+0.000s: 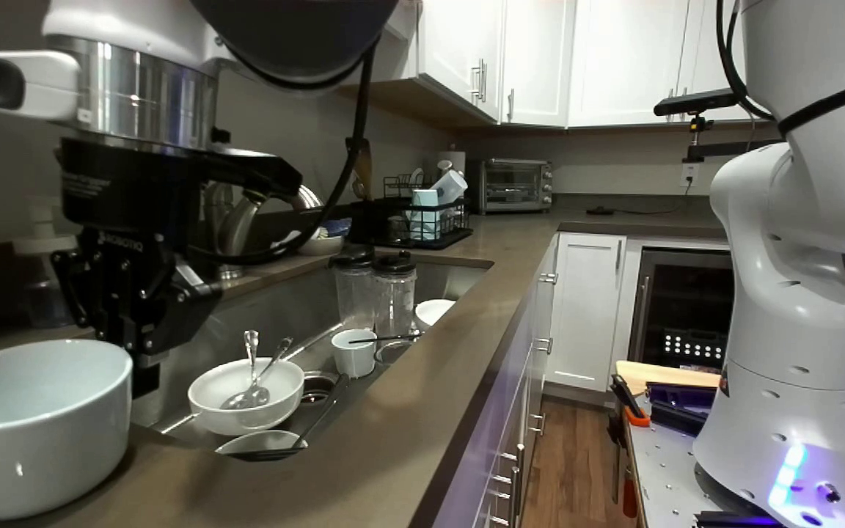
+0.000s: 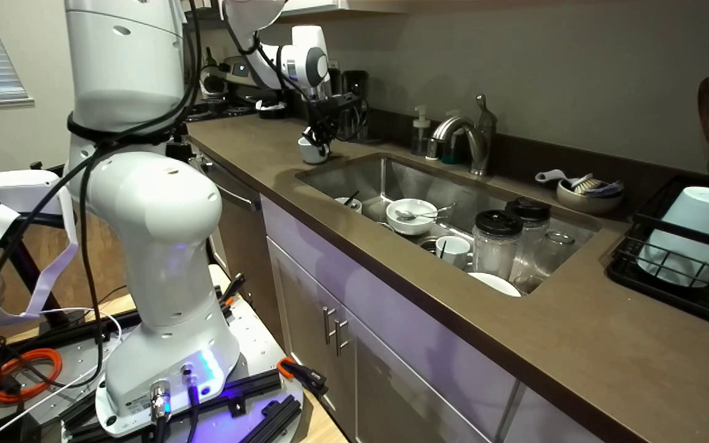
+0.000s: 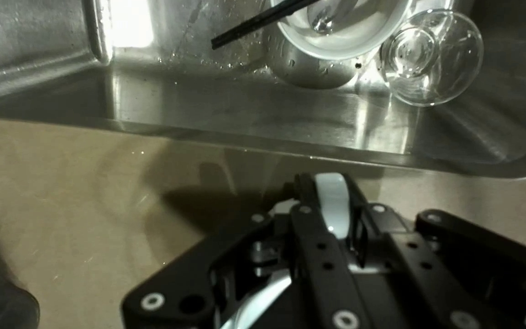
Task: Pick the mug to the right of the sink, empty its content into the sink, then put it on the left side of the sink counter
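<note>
The white mug (image 1: 34, 433) is upright beside the near end of the sink in an exterior view; it also shows small at the sink's far end (image 2: 311, 152). My gripper (image 3: 331, 192) has its fingers on both sides of the mug's white handle (image 3: 334, 205) and is shut on it. The gripper also shows in both exterior views (image 1: 145, 367) (image 2: 319, 136). The mug's base is at or just above the sink counter (image 1: 364, 462); I cannot tell whether it touches. Its content is hidden. The steel sink (image 2: 391, 172) holds dishes. In the wrist view the mug's body is mostly hidden.
The sink holds a white bowl with spoons (image 2: 412, 218), a white cup (image 2: 453, 249), lidded jars (image 2: 496, 246) and a clear glass (image 3: 432, 59). The faucet (image 2: 480, 141) and soap dispenser (image 2: 420, 132) stand behind it. A black dish rack (image 2: 650, 289) stands at one end.
</note>
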{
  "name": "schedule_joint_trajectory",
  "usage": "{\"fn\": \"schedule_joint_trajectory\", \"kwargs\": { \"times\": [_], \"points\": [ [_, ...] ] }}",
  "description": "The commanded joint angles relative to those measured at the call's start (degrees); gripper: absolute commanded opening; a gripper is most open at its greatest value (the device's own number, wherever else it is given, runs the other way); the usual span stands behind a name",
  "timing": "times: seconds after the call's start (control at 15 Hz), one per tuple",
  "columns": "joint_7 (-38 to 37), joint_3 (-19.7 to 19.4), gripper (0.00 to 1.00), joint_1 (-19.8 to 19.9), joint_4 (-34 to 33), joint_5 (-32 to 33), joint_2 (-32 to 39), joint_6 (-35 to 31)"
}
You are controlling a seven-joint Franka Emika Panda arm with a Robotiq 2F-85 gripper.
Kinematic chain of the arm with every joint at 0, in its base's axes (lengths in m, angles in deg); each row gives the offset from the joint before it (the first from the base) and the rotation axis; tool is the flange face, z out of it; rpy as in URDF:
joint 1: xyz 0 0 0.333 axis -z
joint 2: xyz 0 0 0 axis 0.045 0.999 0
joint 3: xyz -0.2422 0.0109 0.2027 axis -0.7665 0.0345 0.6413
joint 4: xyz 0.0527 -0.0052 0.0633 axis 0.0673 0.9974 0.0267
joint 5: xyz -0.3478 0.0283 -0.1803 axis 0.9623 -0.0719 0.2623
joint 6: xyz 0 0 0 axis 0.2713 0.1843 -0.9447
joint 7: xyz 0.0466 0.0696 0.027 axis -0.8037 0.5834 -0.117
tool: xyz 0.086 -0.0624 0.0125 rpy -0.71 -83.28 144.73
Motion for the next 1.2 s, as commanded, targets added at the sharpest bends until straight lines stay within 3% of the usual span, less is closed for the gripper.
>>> {"fn": "schedule_joint_trajectory", "kwargs": {
  "times": [0.0,0.73,0.8,0.93,1.07,1.13],
  "points": [
    [0.61,1.34,0.04,0.76,-3.01,-2.17,2.35,2.95],
    [-3.07,1.51,0.04,-1.27,-10.72,-0.04,6.95,13.18],
    [-3.46,1.47,0.21,-1.42,-11.1,0.08,7.11,13.91],
    [-4.28,1.49,0.38,-1.7,-11.63,0.19,7.53,15.48],
    [-5.02,1.57,0.36,-2.11,-11.59,0.3,7.86,16.34],
    [-5.49,1.6,0.41,-2.29,-11.49,0.38,7.88,16.68]
  ]
}}
